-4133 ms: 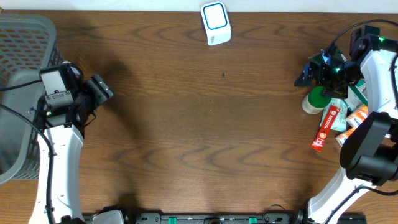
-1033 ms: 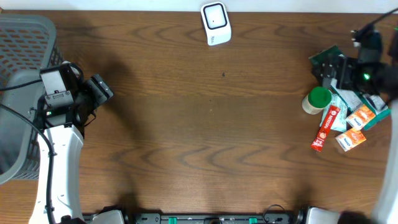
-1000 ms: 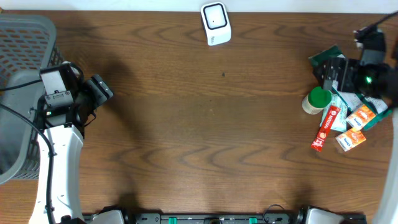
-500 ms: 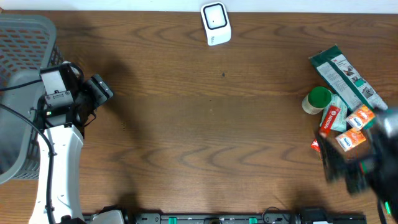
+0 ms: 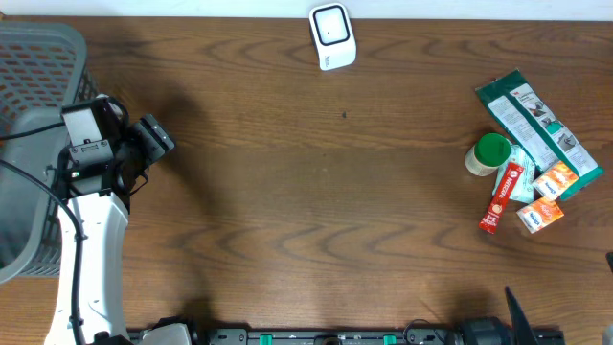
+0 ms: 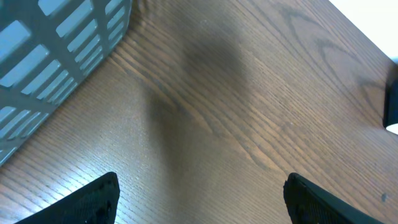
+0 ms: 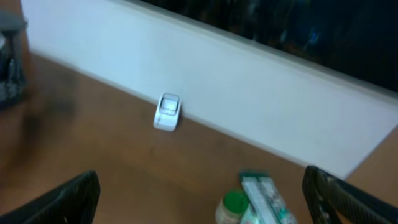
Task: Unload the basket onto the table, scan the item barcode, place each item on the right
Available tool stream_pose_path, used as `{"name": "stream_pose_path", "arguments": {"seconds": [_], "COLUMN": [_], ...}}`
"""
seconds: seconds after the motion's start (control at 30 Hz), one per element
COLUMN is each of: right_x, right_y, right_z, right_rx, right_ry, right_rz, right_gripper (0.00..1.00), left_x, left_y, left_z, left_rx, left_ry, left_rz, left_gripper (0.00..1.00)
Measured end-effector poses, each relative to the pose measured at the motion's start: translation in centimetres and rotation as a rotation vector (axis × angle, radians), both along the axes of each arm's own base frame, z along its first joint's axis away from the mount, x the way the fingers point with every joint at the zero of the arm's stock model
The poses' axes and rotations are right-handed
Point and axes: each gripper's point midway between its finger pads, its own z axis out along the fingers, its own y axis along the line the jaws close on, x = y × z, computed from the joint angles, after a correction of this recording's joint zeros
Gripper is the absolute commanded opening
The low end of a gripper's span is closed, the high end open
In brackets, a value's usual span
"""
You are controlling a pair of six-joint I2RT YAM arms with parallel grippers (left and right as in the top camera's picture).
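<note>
The items lie in a pile at the table's right: a green packet [image 5: 536, 120], a green-capped jar [image 5: 488, 153], a red tube [image 5: 500, 196] and orange boxes [image 5: 546, 199]. The white barcode scanner [image 5: 332, 36] stands at the far edge. My right gripper [image 7: 201, 186] is open and empty, raised and looking across at the scanner [image 7: 168, 112], the jar [image 7: 233, 205] and the packet [image 7: 264, 193]. In the overhead view that arm is almost entirely out of frame. My left gripper [image 5: 153, 139] is open over bare wood, its fingers [image 6: 93, 199] wide apart with nothing between them.
A grey mesh basket [image 5: 38, 67] fills the far left, and its wall [image 6: 56, 56] shows right beside the left gripper. A white wall [image 7: 249, 81] runs behind the table's far edge.
The right arm has swung away from over the item pile toward the front right and nearly left the overhead view, uncovering the items. The left arm has not moved.
</note>
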Motion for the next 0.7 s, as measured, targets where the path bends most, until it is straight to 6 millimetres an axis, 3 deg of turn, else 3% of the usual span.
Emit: {"name": "stream_pose_path", "arguments": {"seconds": [0.17,0.5,0.7], "right_x": [1.2,7.1,9.0], "right_y": [-0.2,-0.1,-0.3], "right_z": [-1.0,-3.7,-5.9], "right_rx": [0.003,0.011,0.032], "right_ry": [-0.129,-0.404,-0.595], "right_rz": [-0.031,-0.06,-0.075], "right_gripper": [0.99,0.99,0.99], "left_x": [0.0,0.0,0.0], "left_y": [0.0,0.0,0.0], "left_z": [0.0,0.0,0.0], "left_rx": [0.0,0.0,0.0], "left_ry": [0.0,0.0,0.0], "left_rz": [0.0,0.0,0.0], "left_gripper": [0.85,0.85,0.86]}}
